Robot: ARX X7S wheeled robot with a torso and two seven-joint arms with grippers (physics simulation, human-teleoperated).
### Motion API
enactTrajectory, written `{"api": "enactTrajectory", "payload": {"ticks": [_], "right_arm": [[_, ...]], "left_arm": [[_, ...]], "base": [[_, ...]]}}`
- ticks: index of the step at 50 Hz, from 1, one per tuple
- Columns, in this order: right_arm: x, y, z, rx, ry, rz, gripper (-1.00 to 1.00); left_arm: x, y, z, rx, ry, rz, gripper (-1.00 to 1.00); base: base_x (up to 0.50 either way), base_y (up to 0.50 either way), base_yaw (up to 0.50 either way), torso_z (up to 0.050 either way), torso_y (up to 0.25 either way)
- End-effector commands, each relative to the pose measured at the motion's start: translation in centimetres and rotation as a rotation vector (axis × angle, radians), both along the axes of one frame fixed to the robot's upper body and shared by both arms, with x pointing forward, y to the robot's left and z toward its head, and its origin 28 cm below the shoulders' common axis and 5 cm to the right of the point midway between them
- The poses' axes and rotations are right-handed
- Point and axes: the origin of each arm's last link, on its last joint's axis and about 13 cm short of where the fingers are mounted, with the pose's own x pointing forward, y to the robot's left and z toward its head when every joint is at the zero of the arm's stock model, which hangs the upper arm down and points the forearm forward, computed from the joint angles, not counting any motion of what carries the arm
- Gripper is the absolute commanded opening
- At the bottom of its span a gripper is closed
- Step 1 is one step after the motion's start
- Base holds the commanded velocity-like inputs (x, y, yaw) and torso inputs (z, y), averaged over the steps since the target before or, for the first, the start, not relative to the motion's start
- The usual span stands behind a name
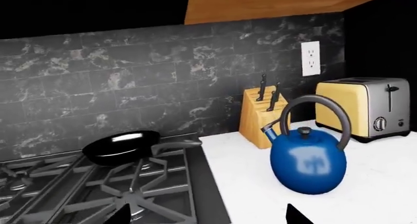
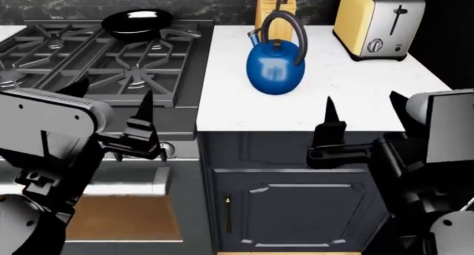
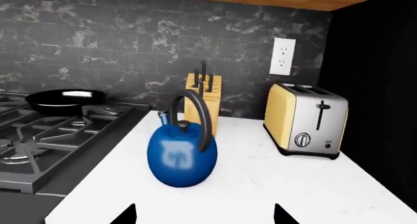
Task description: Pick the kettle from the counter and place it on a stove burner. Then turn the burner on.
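Blue kettle waits on the white table, both end effectors released and empty

The kettle (image 2: 275, 66) is rigid, glossy and probably slippery at the round body, so its tall arched handle (image 2: 285, 27) seems the best hold. It stands near the stove (image 2: 188, 108) edge, knife block (image 2: 268, 10) just behind, toaster (image 2: 378, 23) apart; left end effector (image 2: 111, 102) and right end effector (image 2: 363, 108) hover before the table (image 2: 356, 108) front edge
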Motion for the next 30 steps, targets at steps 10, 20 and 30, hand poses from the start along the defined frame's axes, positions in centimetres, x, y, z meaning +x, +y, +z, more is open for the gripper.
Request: {"api": "enactTrajectory", "payload": {"ticks": [10, 20, 30], "right_arm": [[-1.04, -1.89, 2.75, -0.076, -0.062, -0.005, 1.00], [-1.06, -1.97, 2.94, -0.080, -0.073, -0.007, 1.00], [-1.04, -1.99, 2.80, -0.083, -0.065, -0.005, 1.00]], "left_arm": [[0.53, 1.58, 3.19, 0.023, -0.014, 0.044, 1.00], [0.38, 1.60, 3.44, 0.021, -0.023, 0.046, 1.00], [0.40, 1.63, 3.27, 0.019, -0.022, 0.048, 1.00]], "base": [[0.00, 0.00, 0.00, 0.000, 0.000], [0.00, 0.00, 0.00, 0.000, 0.000], [0.00, 0.00, 0.00, 0.000, 0.000]]}}
